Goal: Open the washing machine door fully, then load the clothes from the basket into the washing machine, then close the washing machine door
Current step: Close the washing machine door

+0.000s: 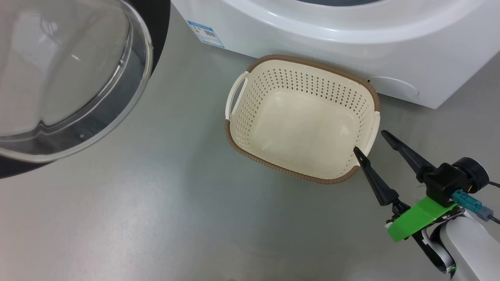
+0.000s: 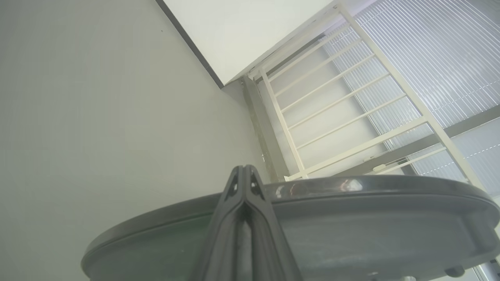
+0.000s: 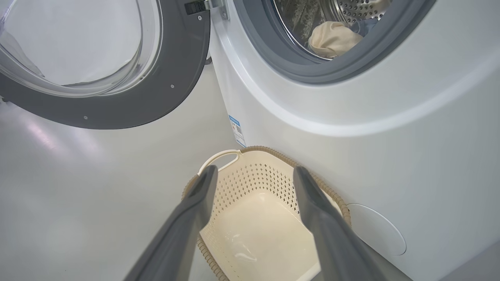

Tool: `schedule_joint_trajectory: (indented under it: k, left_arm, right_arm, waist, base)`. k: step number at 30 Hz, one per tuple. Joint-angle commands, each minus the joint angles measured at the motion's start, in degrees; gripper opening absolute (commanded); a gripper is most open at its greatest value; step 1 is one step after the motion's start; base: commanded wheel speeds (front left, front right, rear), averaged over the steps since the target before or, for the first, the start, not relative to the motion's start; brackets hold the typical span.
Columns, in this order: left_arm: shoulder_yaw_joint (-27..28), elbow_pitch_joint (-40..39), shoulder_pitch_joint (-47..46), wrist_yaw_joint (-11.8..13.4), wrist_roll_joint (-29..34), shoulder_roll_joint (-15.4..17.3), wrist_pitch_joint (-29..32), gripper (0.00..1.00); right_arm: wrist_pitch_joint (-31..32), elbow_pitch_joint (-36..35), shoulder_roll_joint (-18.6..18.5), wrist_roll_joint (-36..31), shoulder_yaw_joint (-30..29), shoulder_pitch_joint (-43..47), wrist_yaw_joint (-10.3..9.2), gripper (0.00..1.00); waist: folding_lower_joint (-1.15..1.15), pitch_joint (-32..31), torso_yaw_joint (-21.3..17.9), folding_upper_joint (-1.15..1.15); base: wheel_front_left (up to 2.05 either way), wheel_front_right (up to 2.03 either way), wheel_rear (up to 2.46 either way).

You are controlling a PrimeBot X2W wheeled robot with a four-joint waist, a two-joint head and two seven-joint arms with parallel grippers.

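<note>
The washing machine stands at the top of the head view. Its door is swung open at the upper left, glass bowl facing me. The basket sits on the floor against the machine's front, with nothing inside. My right gripper hangs open just above the basket's near right corner; in its wrist view the right gripper frames the basket. A cream piece of the clothes lies in the drum. My left gripper is shut on nothing, lying against the door's dark rim.
Grey floor spreads left of and in front of the basket. A blue label sticker and a round service cap mark the machine's lower front. A white railing and a window show beyond the door.
</note>
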Motion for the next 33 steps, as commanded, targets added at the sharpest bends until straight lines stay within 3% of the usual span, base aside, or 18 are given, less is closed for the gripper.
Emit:
schedule_joint_trajectory:
  k: [1, 33]
  left_arm:
    - [0.31, -0.94, -0.94, -0.04, 0.76, 3.41, 2.06, 0.0]
    - [-1.93, -2.28, 2.18, -0.04, 0.34, 3.6, 20.67, 0.0]
  right_arm:
    - [-0.46, -1.3, -0.22, -0.59, 1.23, -0.21, 0.25, 1.0]
    - [-0.46, -1.21, 1.09, -0.33, 1.05, 1.34, 0.25, 1.0]
  waist:
    - [0.0, -0.12, -0.02, 0.0]
    - [0.0, -4.88, 0.46, 0.0]
  base:
    - [0.0, 0.0, 0.0]
    - [0.0, 0.0, 0.0]
